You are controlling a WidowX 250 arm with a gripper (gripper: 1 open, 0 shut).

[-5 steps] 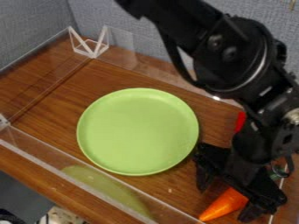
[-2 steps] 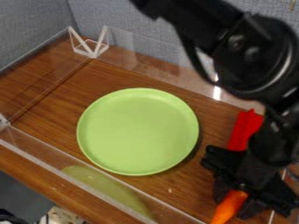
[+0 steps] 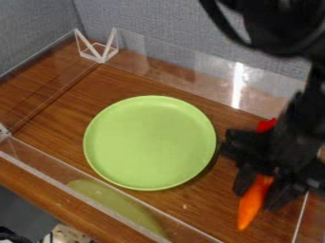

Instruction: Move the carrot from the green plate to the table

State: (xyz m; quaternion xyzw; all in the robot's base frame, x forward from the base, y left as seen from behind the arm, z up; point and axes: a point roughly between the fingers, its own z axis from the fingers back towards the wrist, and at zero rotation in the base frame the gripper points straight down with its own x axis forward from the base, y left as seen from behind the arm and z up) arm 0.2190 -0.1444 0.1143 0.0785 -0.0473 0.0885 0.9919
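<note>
Nearest you, at the lower right, your fingers (image 3: 264,182) hang above the tabletop (image 3: 76,90), pointing almost straight down, and they are clamped on the carrot (image 3: 252,207). You can see the carrot's orange body sticking out below the dark fingers, tapering downward; its stem end is hidden up inside the grip. Whether its tip touches the wood under it, you cannot tell from this view. The carrot is off the green plate (image 3: 148,142) and sits just to the right of the plate's rim.

Left of your fingers, the green plate lies flat on the reddish-brown wood, round and bare. Its right edge is near the fingers but apart from them.

Just behind your fingers, a small piece of a red block (image 3: 267,123) peeks out beside the black arm; most of it is covered.

Along the near edge and on the far side of your fingers, clear acrylic walls (image 3: 191,66) border the tabletop. Farthest from your fingers, in the back left corner, a small white wire stand (image 3: 97,44) sits upright.
</note>
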